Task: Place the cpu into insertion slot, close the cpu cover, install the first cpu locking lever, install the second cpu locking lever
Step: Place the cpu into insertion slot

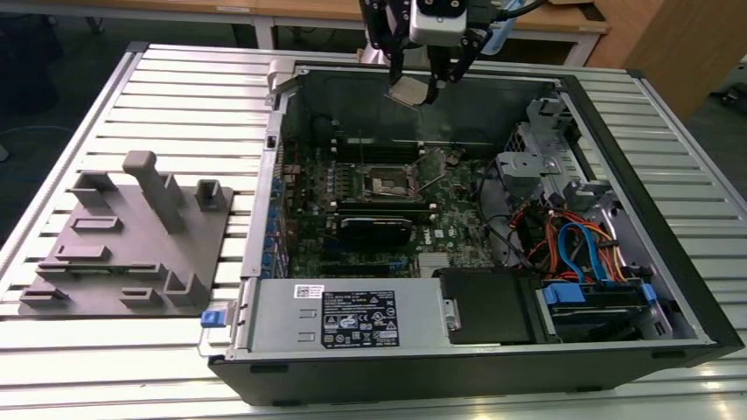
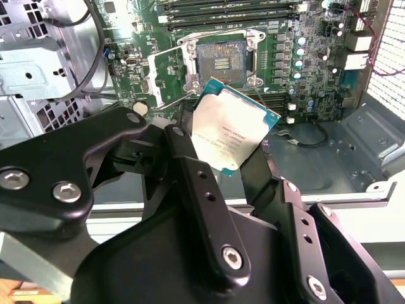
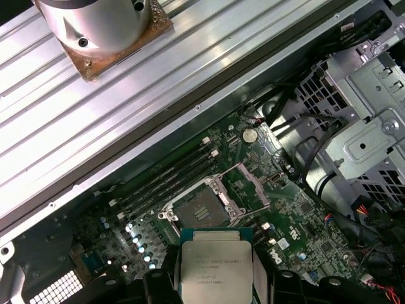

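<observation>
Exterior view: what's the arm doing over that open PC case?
The gripper is shut on the cpu, holding it tilted in the air above the open computer case. On the motherboard below, the insertion slot is empty and the cpu cover is swung open beside it. So the chip isn't seated, and nothing is closed or locked yet.

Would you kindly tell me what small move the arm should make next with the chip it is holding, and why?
Probably lower the cpu toward the insertion slot, squaring it on the way. The pincer holds the chip tilted, high above the board; the socket lies bare, and the cpu cover stands open beside it.
</observation>
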Action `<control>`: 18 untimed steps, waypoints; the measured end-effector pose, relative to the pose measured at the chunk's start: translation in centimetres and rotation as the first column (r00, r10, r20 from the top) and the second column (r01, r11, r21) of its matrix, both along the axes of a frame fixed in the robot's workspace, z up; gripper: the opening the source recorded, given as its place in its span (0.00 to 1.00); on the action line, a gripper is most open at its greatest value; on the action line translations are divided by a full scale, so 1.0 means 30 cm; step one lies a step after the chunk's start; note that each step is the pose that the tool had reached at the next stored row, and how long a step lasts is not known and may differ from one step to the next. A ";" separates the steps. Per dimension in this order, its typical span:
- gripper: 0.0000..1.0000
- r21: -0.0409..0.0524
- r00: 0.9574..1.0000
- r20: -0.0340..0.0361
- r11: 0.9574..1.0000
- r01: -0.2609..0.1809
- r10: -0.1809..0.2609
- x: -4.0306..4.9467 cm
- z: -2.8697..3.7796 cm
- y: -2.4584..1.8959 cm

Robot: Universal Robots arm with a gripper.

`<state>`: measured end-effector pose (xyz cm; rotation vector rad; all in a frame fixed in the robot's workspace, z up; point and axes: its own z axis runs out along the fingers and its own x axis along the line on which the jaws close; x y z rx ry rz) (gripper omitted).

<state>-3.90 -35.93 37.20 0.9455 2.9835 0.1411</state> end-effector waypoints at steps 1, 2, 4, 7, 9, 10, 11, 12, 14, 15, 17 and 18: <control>0.54 0.000 1.000 0.000 1.000 0.000 0.000 0.000 0.000 0.000; 0.54 0.000 1.000 0.000 1.000 0.000 0.000 0.000 0.000 0.000; 0.54 0.000 1.000 0.000 1.000 0.000 0.000 0.000 0.000 0.000; 0.54 0.000 1.000 0.000 1.000 0.006 -0.006 0.000 0.000 0.000; 0.54 0.000 1.000 0.000 1.000 0.028 -0.028 0.000 0.000 0.000; 0.54 0.000 0.999 0.000 0.999 0.045 -0.045 0.000 0.000 0.000; 0.54 0.000 0.998 0.000 0.998 0.063 -0.063 0.000 -0.001 0.000; 0.54 0.000 0.997 0.000 0.997 0.080 -0.080 0.000 -0.001 0.000; 0.54 -0.001 0.995 0.000 0.995 0.101 -0.101 0.000 -0.001 0.000; 0.54 -0.001 0.995 0.000 0.995 0.102 -0.102 0.000 -0.001 0.000; 0.54 0.000 0.995 0.000 0.995 0.102 -0.102 0.000 -0.001 0.000; 0.54 0.000 0.995 0.000 0.995 0.102 -0.102 0.000 -0.001 0.000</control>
